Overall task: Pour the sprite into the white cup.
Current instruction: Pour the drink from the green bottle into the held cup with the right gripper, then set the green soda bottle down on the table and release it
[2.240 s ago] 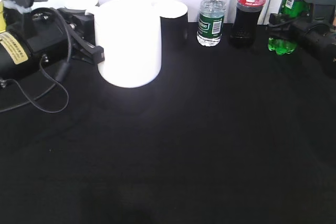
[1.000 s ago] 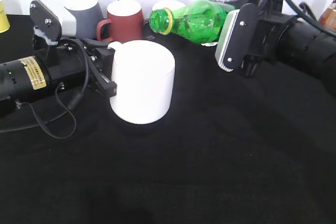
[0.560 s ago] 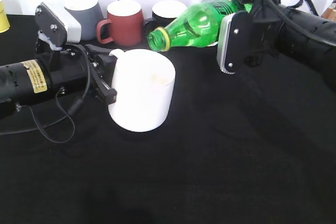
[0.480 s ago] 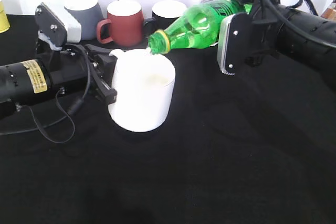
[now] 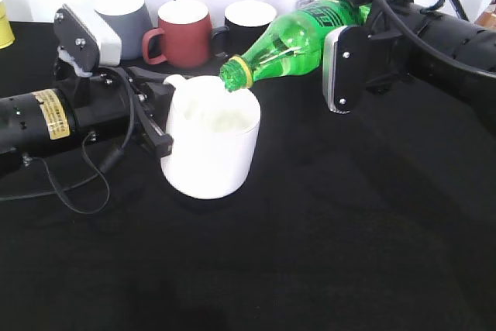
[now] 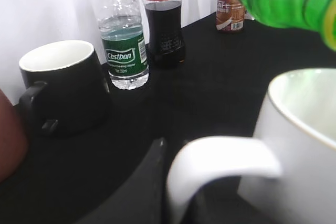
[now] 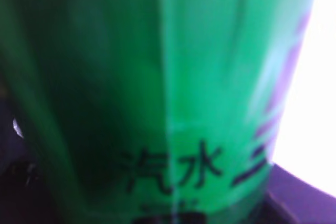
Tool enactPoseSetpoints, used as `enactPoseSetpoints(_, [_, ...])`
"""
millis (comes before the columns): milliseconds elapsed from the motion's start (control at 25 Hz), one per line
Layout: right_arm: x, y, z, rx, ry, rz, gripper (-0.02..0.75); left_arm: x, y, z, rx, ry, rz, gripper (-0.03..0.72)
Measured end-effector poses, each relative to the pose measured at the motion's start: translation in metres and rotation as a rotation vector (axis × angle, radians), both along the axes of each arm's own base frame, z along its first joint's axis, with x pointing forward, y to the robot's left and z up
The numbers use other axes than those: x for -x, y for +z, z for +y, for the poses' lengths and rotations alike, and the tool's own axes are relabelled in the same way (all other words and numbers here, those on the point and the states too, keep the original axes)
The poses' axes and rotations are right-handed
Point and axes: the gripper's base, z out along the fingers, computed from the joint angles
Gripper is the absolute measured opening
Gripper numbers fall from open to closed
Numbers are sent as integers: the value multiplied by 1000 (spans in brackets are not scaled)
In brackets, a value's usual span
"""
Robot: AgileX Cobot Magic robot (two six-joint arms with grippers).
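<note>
We see our right gripper (image 5: 341,60) clamped on the sprite (image 5: 298,36), tilted, mouth over the white cup (image 5: 211,145); our left gripper (image 5: 159,114) grips the cup's handle (image 6: 220,156).

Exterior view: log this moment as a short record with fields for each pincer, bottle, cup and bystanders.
left pincer: at the white cup's handle; closure not visible
right pincer: shut on the sprite
sprite: tilted, mouth down-left over the cup's rim
white cup: upright, held above black cloth
behind: grey mug, brick-red mug, black mug
</note>
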Motion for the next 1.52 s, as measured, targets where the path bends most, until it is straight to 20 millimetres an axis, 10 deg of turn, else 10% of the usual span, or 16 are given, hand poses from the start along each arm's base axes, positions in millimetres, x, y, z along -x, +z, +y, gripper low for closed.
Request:
enactPoseSetpoints(1000, [-2,-3,1,-121,-10,68,411,-1,1,1,20,21,5,52])
enactPoseSetpoints(1160, [-2,-1,2,-416,-31,201,411,-3,4,2,60,49,1,52])
enactPoseSetpoints(1400, [-2,6,2,-1353,-51,659,410,-13,8,14,118,172,-17,52])
enactPoseSetpoints(1520, [-2,8,2,-1422,-38,682,410,-30,12,46,139,373,-59,52])
